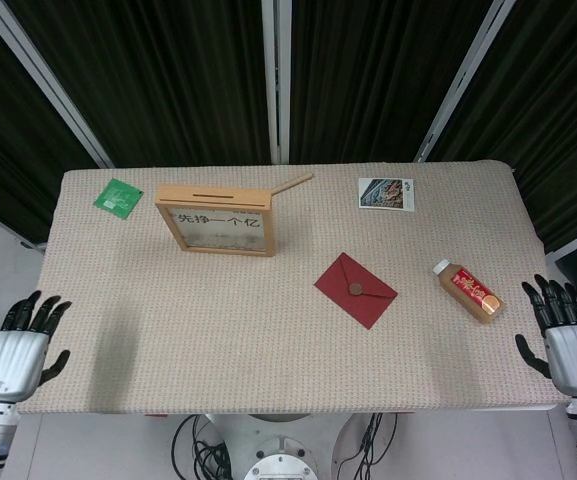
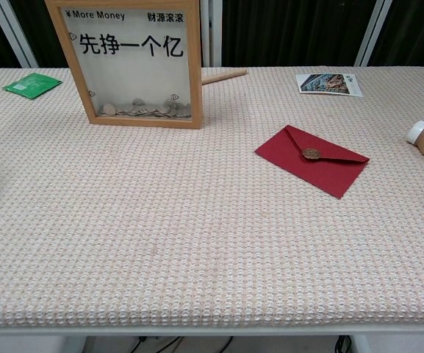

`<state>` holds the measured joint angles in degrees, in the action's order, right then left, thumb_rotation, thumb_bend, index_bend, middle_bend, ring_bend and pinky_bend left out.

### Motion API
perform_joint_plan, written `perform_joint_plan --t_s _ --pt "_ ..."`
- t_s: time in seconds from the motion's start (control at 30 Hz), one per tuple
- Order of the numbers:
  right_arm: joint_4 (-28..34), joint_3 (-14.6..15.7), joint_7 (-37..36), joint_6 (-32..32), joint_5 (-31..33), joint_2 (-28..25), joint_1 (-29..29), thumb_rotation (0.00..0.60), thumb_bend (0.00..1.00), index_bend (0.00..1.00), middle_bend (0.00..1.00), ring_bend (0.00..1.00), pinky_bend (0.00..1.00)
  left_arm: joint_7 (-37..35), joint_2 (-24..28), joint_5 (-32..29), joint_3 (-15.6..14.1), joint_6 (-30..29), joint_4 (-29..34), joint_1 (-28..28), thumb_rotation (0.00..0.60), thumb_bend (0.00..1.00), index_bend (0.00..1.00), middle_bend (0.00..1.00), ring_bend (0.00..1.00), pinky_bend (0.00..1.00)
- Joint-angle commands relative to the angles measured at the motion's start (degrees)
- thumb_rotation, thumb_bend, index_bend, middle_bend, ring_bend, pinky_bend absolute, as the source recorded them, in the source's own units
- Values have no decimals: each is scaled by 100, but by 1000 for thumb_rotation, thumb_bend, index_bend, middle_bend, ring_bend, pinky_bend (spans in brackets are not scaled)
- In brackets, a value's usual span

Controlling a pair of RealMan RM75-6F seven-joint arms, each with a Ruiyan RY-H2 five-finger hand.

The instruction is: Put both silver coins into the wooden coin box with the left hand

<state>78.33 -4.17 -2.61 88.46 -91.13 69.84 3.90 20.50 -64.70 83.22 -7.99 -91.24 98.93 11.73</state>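
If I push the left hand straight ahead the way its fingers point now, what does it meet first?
Probably nothing on the table: the left hand is off the table, open, fingers pointing up and slightly right in the head view. Below its path is bare cloth. The coin box lies well right of that line. The hand is above the table top's height.

The worktop point(image 2: 197, 243) wears a beige cloth with a fine woven dot pattern. The wooden coin box point(image 2: 134, 62) has a light tan frame, a pale front with black characters, and silvery coins point(image 2: 142, 109) heaped at its foot. Left of the box lies a green packet point(image 2: 32, 84). Right of it are a dark red envelope point(image 2: 311, 160) with a brownish, perhaps gold, seal, a multicoloured printed card point(image 2: 328, 83), and a brown bottle point(image 1: 467, 290) with a white cap and red label.
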Motion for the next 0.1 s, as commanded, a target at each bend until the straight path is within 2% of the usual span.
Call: perform_joint_plan --t_s 0.03,0.1 --pt "241 17 181 -189 69 -50 90 600 305 0 0 0 0 -45 -118 106 104 -11 -145 -42 600 264 161 120 17 143" --pt "322 7 309 -244 139 -55 101 600 305 0 0 0 0 -63 -191 158 176 -21 -236 -54 600 263 162 119 16 141"
